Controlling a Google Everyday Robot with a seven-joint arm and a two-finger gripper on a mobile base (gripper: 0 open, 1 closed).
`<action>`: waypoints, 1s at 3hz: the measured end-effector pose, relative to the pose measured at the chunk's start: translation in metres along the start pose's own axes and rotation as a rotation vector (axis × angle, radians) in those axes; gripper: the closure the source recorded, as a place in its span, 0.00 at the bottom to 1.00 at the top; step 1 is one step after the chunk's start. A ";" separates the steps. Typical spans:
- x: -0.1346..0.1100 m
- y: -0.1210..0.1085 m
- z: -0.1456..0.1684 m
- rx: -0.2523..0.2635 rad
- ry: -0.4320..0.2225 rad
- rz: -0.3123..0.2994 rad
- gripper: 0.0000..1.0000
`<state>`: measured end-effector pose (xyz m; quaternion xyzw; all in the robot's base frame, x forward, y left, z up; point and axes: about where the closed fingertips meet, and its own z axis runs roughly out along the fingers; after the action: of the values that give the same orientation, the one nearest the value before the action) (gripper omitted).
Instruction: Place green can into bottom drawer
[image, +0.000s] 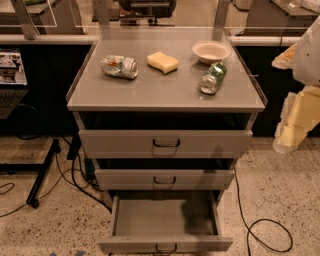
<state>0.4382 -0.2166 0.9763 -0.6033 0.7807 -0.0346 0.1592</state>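
Cans 2: green can, silver can | drawers 3, bottom drawer open | gripper far right, state unclear

Far right edge: the white robot arm reaches down, its pale cream blocky end effector hanging in mid-air, pointing downward.

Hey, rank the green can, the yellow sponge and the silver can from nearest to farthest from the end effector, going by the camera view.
The end effector hangs at the right edge, beside the cabinet top.
1. green can, lying on the right side of the top.
2. yellow sponge, near the middle.
3. silver can, on the left side.
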 end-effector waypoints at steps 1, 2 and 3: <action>0.000 0.000 0.000 0.000 0.000 0.000 0.00; -0.003 -0.008 0.009 -0.006 -0.027 -0.009 0.00; -0.019 -0.030 0.030 -0.032 -0.117 -0.101 0.00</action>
<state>0.4787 -0.2023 0.9593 -0.6453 0.7392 0.0050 0.1929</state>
